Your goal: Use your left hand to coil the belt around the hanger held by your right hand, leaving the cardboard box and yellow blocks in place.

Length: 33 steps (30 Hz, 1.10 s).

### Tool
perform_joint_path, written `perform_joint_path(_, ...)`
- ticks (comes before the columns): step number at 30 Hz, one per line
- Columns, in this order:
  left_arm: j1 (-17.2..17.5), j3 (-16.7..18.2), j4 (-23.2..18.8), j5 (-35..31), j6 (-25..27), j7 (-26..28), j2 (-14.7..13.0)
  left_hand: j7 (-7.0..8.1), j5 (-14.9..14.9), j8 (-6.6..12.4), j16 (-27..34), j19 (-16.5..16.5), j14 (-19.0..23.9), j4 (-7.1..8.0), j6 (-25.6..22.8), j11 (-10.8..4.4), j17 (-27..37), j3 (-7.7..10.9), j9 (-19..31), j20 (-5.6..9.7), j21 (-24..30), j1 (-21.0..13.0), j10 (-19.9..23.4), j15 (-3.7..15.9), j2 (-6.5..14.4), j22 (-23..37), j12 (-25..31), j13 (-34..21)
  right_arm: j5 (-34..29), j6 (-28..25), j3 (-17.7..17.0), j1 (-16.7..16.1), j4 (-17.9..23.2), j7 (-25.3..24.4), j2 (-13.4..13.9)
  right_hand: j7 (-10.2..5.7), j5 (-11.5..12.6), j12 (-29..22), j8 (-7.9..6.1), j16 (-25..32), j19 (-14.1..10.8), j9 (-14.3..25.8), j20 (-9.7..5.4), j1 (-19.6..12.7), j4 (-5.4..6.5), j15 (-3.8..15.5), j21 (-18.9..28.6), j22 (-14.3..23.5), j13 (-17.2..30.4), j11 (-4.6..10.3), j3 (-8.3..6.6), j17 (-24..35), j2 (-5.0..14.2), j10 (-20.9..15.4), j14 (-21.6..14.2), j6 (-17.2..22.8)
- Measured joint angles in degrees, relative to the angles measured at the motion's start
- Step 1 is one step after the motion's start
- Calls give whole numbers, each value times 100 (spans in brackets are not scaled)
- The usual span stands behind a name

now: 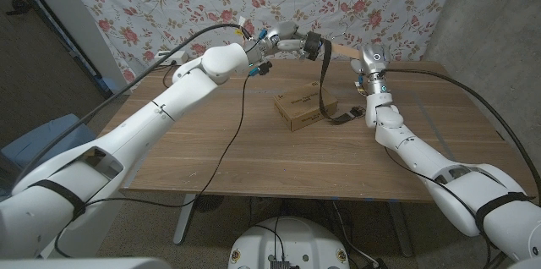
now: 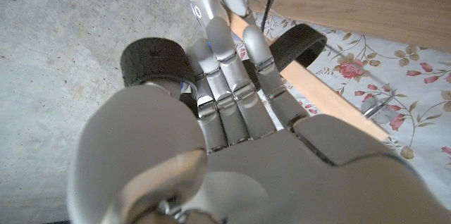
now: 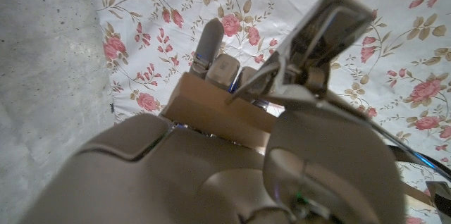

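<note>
While coiled, belt (table-edge clearance)

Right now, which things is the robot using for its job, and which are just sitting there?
Using:
- left hand, gripping the belt
- belt, looped over the hanger, its end hanging down to the table
- hanger, wooden
- right hand, holding the hanger

Just sitting:
- cardboard box on the table
- flowered cloth behind
</note>
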<state>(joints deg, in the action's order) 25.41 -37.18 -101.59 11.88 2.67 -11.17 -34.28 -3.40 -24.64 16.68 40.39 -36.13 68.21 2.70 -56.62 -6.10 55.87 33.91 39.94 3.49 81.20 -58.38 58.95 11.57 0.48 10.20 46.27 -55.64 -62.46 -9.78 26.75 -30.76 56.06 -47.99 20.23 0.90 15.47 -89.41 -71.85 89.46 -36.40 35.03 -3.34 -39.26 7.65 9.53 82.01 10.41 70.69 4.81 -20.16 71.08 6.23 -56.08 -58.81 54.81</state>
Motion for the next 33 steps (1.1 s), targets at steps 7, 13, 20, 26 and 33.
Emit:
perform_joint_path(7,-114,34,47,11,-68,157,95,4,-35,-62,-22,0,34,38,-20,8,24,38,4,0,0,-22,9,-13,-23,9,-38,20,-115,273,116,-41,18,-106,114,1,0,0,-43,-1,113,13,-9,-1,-2,-11,-23,0,0,-10,35,-2,1,71,72,-61)
perform_joint_path(13,-282,34,81,-122,-64,276,178,-8,-36,-105,-45,1,73,61,-51,6,13,61,4,0,0,-21,49,-10,-24,9,-73,19,-201,442,173,-95,37,-193,180,22,0,0,-43,-2,114,-26,-9,-1,-8,-60,-45,0,0,-10,40,-4,1,71,122,-81)
perform_joint_path(20,-595,1,122,-324,86,448,307,-9,-36,-148,-96,1,108,82,-53,9,26,82,29,0,39,-15,68,-10,-30,8,-115,19,-299,719,193,-181,42,-348,241,-8,0,19,-88,-5,159,-53,6,112,17,-71,-67,0,-14,-9,65,-15,115,134,173,-132)
perform_joint_path(26,-731,-15,145,-462,223,623,359,-17,-87,-193,-120,1,113,86,-102,15,25,85,32,0,39,-20,76,-13,-71,8,-134,2,-318,822,188,-255,102,-448,286,12,0,23,-88,-12,181,-76,-16,119,9,-62,-67,0,-15,-10,106,-14,122,133,185,-152)
perform_joint_path(33,-1121,14,213,-619,414,873,535,-9,-90,-232,-141,1,122,102,-112,-1,40,102,58,-1,61,-5,91,-22,-85,8,-158,1,-341,1111,144,-339,186,-762,327,11,1,23,-126,-11,214,-73,10,135,16,-93,-67,1,-15,-10,113,-1,138,196,216,-193)
